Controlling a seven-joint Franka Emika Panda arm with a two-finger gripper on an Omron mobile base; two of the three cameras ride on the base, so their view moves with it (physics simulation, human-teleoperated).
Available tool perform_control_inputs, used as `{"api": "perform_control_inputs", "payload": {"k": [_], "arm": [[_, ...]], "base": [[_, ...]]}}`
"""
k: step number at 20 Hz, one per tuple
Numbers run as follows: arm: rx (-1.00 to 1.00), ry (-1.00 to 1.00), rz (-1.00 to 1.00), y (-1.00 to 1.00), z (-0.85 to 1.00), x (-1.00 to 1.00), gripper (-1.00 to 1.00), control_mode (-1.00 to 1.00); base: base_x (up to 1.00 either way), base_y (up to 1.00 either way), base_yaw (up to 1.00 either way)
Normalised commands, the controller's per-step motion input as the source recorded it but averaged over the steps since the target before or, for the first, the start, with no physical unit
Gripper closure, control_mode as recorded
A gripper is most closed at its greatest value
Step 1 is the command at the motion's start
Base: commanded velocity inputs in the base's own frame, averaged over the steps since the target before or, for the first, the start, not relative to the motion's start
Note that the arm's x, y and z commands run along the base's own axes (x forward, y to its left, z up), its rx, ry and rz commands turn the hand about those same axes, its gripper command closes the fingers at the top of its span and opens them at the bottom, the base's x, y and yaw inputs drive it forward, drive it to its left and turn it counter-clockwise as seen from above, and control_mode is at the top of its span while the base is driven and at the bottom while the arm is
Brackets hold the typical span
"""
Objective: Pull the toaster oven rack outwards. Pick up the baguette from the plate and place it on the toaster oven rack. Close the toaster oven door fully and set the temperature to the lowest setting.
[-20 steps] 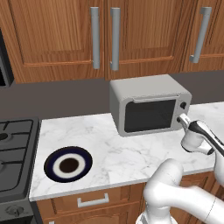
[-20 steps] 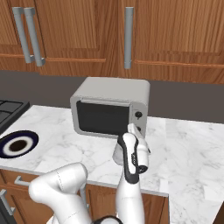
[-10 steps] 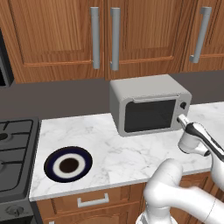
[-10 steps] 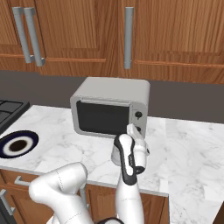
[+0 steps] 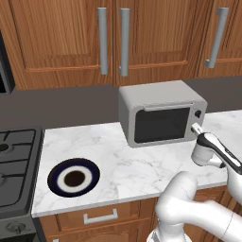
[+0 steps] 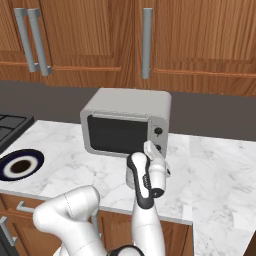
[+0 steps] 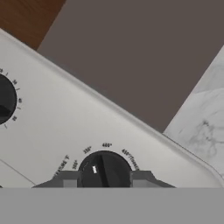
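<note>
Toaster oven [image 5: 160, 116] stood with its door [image 5: 161, 125] shut — you couldn't see inside. Plate [image 5: 73, 177] lay bare. Your gripper [image 7: 104, 178] clasped the lower knob [image 7: 104, 171] — half cut off.

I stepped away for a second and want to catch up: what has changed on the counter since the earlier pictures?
Little. The gripper stays at the toaster oven with its fingers either side of the lower knob; the hand shifted only slightly. The toaster oven door stays shut and the plate stays empty.

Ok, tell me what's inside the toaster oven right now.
The toaster oven has its door shut, and the glass shows only dark. Any rack or bread inside is hidden. The plate on the counter has nothing on it.
</note>
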Motion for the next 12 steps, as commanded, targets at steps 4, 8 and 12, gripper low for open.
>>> {"api": "perform_control_inputs", "payload": {"k": [4, 8, 12], "arm": [[-0.13, 0.0, 0.0, -0.13, 0.0, 0.0, 1.0, -1.0], [-0.13, 0.0, 0.0, -0.13, 0.0, 0.0, 1.0, -1.0], [-0.1, 0.0, 0.0, -0.1, -0.18, 0.0, 1.0, -1.0]], "base": [[0.0, 0.0, 0.0], [0.0, 0.0, 0.0], [0.0, 0.0, 0.0]]}}
